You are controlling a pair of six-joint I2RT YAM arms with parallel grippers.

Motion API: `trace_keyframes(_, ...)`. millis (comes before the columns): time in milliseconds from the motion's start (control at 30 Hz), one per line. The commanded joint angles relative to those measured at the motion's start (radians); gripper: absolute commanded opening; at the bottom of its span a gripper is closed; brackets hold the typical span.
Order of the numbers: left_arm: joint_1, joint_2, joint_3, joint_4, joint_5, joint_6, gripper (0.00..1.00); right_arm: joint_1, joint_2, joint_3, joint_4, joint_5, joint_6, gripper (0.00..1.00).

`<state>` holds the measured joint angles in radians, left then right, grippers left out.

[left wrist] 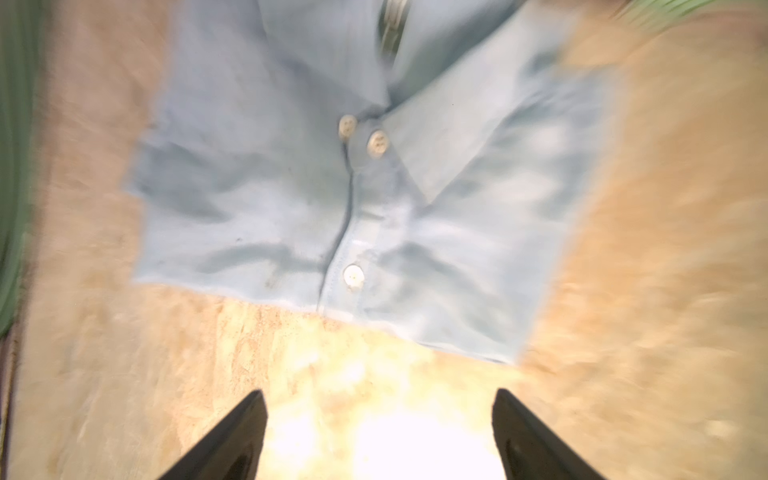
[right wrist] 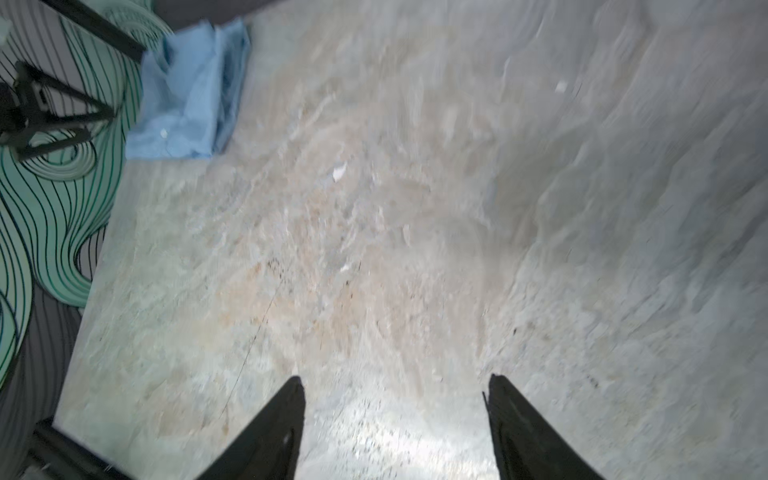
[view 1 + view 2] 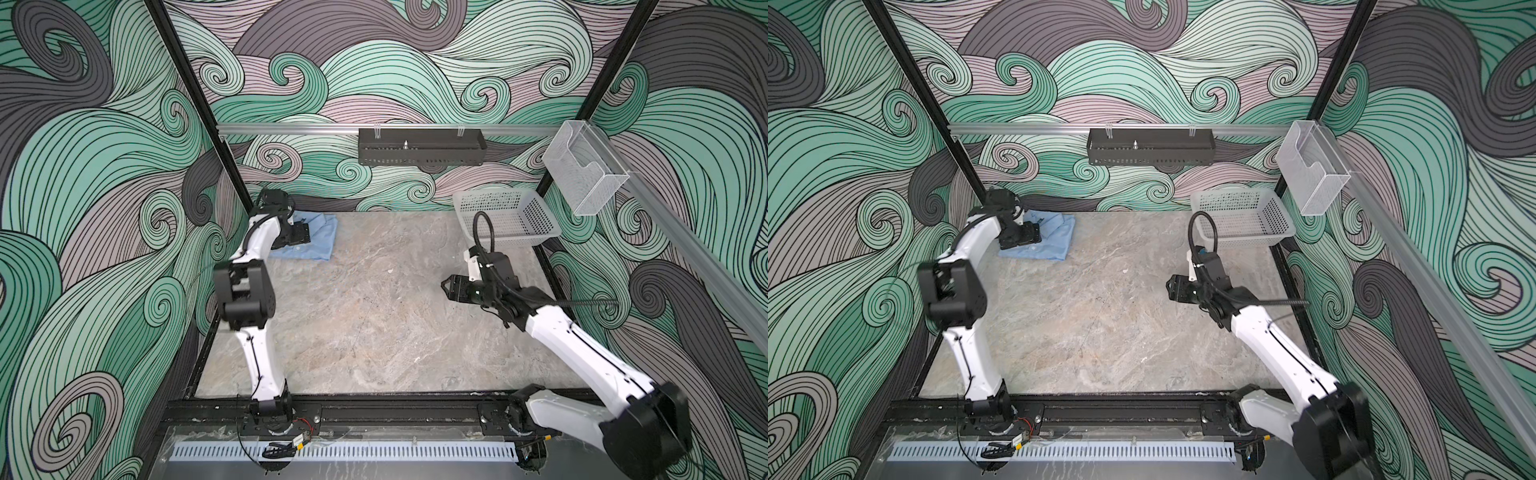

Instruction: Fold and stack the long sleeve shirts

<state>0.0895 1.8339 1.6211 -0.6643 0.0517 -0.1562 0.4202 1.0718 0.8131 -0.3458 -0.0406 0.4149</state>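
The long sleeve shirt [image 3: 320,245] [image 3: 1057,243] is light blue and lies folded in the table's back left corner. Its collar and white buttons show in the left wrist view [image 1: 374,208]. My left gripper [image 3: 306,235] [image 3: 1039,235] hovers just over the shirt, open; in its wrist view the left gripper [image 1: 380,399] has only bare table between its fingers, just off the shirt's folded edge. My right gripper [image 3: 444,286] [image 3: 1169,286] hangs open and empty over the right middle of the table, far from the shirt [image 2: 187,95]. The right gripper [image 2: 392,384] has nothing between its fingers.
A pale perforated basket [image 3: 536,226] [image 3: 1273,224] stands at the back right corner. A black tray [image 3: 422,151] hangs on the back rail and a clear plastic holder [image 3: 586,170] on the right rail. Patterned walls close in the marble table [image 3: 374,316].
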Motion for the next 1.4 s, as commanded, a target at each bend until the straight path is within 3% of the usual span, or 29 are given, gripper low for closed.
trace_keyframes(0, -0.002, -0.271, -0.310, 0.410, 0.000, -0.107, 0.88, -0.009, -0.112, -0.156, 0.254, 0.273, -0.152, 0.78)
trace_keyframes(133, -0.002, -0.491, -0.593, 0.547, -0.102, -0.165, 0.88, -0.017, -0.201, -0.387, 0.622, 0.525, -0.371, 0.84)
trace_keyframes(233, -0.002, -0.582, -0.698, 0.528, -0.184, -0.223, 0.88, -0.039, -0.168, -0.480, 0.793, 0.614, -0.477, 0.88)
trace_keyframes(367, -0.005, -0.679, -0.854, 0.611, -0.286, -0.242, 0.88, -0.076, -0.096, -0.546, 0.935, 0.651, -0.506, 0.91)
trace_keyframes(500, -0.022, -0.735, -0.994, 0.702, -0.413, -0.248, 0.88, -0.145, 0.030, -0.603, 1.092, 0.613, -0.469, 0.92)
trace_keyframes(633, -0.042, -0.736, -1.065, 0.769, -0.473, -0.238, 0.87, -0.190, 0.166, -0.604, 1.249, 0.537, -0.481, 0.93)
trace_keyframes(900, -0.047, -0.638, -1.197, 1.030, -0.490, -0.159, 0.86, -0.277, 0.463, -0.524, 1.442, 0.369, -0.489, 0.96)
trace_keyframes(1000, -0.045, -0.560, -1.220, 1.158, -0.477, -0.123, 0.86, -0.312, 0.483, -0.495, 1.392, 0.310, -0.463, 0.96)
trace_keyframes(1133, -0.045, -0.511, -1.184, 1.184, -0.443, -0.041, 0.86, -0.334, 0.479, -0.441, 1.278, 0.268, -0.448, 0.99)
trace_keyframes(1200, -0.045, -0.454, -1.222, 1.330, -0.424, -0.018, 0.87, -0.345, 0.472, -0.429, 1.239, 0.272, -0.428, 0.99)
trace_keyframes(1267, -0.045, -0.370, -1.239, 1.452, -0.373, 0.035, 0.86, -0.348, 0.472, -0.430, 1.243, 0.269, -0.428, 0.99)
trace_keyframes(1333, -0.047, -0.343, -1.212, 1.400, -0.331, 0.036, 0.85, -0.349, 0.471, -0.430, 1.244, 0.269, -0.429, 0.99)
trace_keyframes(1367, -0.050, -0.310, -1.222, 1.471, -0.305, 0.078, 0.84, -0.348, 0.469, -0.430, 1.239, 0.269, -0.429, 0.99)
